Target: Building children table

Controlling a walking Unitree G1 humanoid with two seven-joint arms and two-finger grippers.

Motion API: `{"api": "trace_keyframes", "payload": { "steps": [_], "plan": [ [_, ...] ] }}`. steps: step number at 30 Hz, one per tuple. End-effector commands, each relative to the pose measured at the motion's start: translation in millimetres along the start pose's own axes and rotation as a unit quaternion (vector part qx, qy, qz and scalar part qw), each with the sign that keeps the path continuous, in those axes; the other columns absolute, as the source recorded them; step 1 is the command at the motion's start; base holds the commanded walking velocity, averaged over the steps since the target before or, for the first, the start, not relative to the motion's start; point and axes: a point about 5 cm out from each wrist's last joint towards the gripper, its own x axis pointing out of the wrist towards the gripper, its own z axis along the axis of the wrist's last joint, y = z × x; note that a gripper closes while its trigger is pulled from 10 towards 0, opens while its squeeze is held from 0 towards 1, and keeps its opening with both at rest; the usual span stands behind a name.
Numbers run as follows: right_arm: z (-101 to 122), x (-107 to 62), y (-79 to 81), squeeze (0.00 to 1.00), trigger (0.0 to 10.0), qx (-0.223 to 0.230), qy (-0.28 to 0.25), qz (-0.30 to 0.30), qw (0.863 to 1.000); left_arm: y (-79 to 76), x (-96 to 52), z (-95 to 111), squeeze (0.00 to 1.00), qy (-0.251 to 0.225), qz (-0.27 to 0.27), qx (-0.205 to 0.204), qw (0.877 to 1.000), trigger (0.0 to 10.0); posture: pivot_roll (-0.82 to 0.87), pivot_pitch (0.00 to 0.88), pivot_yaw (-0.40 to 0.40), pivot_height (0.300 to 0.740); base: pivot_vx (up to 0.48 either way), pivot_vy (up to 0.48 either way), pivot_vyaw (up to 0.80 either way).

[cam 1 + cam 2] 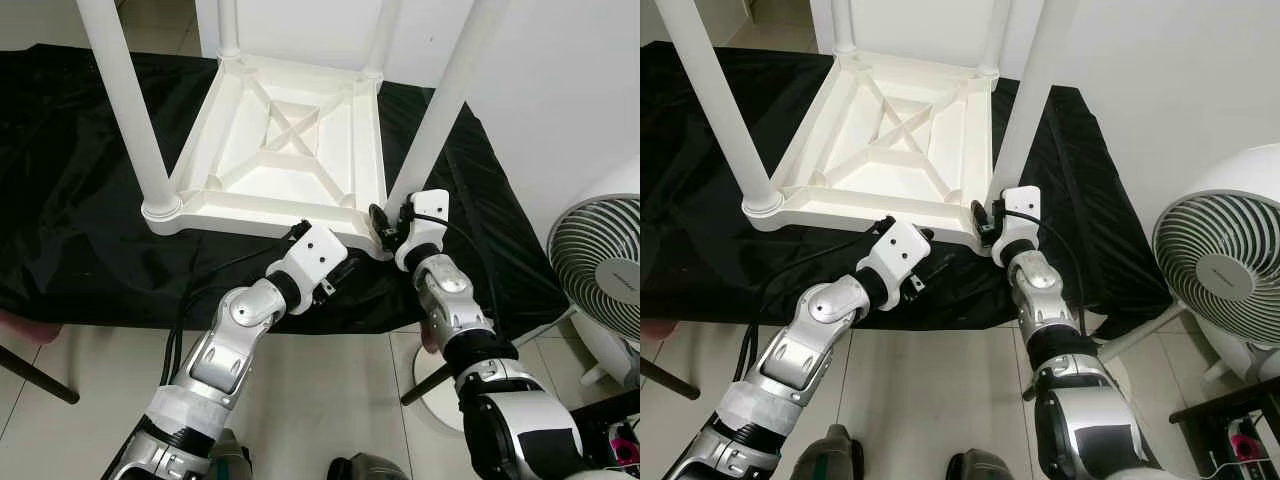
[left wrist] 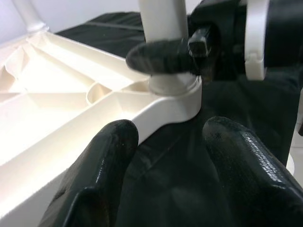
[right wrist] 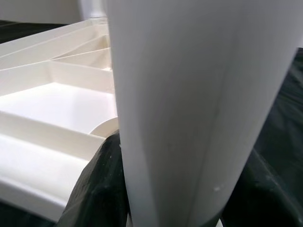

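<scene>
Resting: white table top [image 1: 280, 150] lies upside down on the black cloth [image 1: 80, 250], legs up.
Right gripper [image 1: 383, 228]: closed around the near-right leg [image 1: 445, 110] at its base.
Left gripper [image 2: 170, 156]: fingers spread, empty, beside the top's near edge.
Nearby: fan [image 1: 600, 270] at right.

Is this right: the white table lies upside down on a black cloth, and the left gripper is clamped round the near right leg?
Not quite. It is the right gripper that grips the near right leg; the left gripper hangs open beside the table frame's edge, as the left wrist view shows. The table is upside down on the black cloth.
</scene>
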Motion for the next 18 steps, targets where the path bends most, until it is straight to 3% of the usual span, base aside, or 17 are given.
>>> {"api": "trace_keyframes", "payload": {
  "steps": [1,4,12,13,14,15,18],
  "plan": [
    [-20,-13.3,-14.7,0.00,0.0,0.011,0.036,-0.081,0.996,8.0,1.1,-3,0.00,0.004,0.066,0.000,0.998,10.0,0.03,0.016,-0.064,0.740,0.000,0.000,0.00],
    [-18,-15.3,-13.1,0.00,0.0,0.023,0.024,-0.139,0.990,10.6,5.1,-4,0.00,0.001,0.084,-0.017,0.996,10.0,0.02,0.015,-0.056,0.740,0.000,0.000,0.00],
    [-9,-20.1,-6.3,0.00,0.0,0.028,-0.011,-0.141,0.989,13.9,5.2,-4,0.00,-0.003,0.102,-0.023,0.994,10.0,0.03,0.012,-0.052,0.740,0.000,0.000,0.00],
    [-10,-21.8,-6.4,0.00,8.1,0.032,-0.012,-0.136,0.990,16.7,2.3,-7,0.00,0.002,0.114,-0.029,0.993,10.0,0.03,0.013,-0.054,0.740,0.000,0.000,0.00],
    [-10,-21.8,-6.4,0.00,8.1,0.032,-0.012,-0.136,0.990,16.7,2.3,-7,0.00,0.002,0.114,-0.029,0.993,10.0,0.03,0.013,-0.054,0.740,0.000,0.000,0.00],
    [-10,-23.5,-8.0,1.00,10.0,0.031,-0.012,-0.135,0.990,19.0,-0.1,-9,0.00,0.005,0.124,-0.032,0.992,10.0,0.03,0.013,-0.055,0.740,0.000,0.000,0.00],
    [-11,-25.2,-8.6,1.00,10.0,0.034,-0.015,-0.131,0.991,21.4,-1.6,-10,0.00,0.007,0.134,-0.037,0.990,10.0,0.04,0.014,-0.061,0.740,0.000,0.000,0.00]
  ]
}}
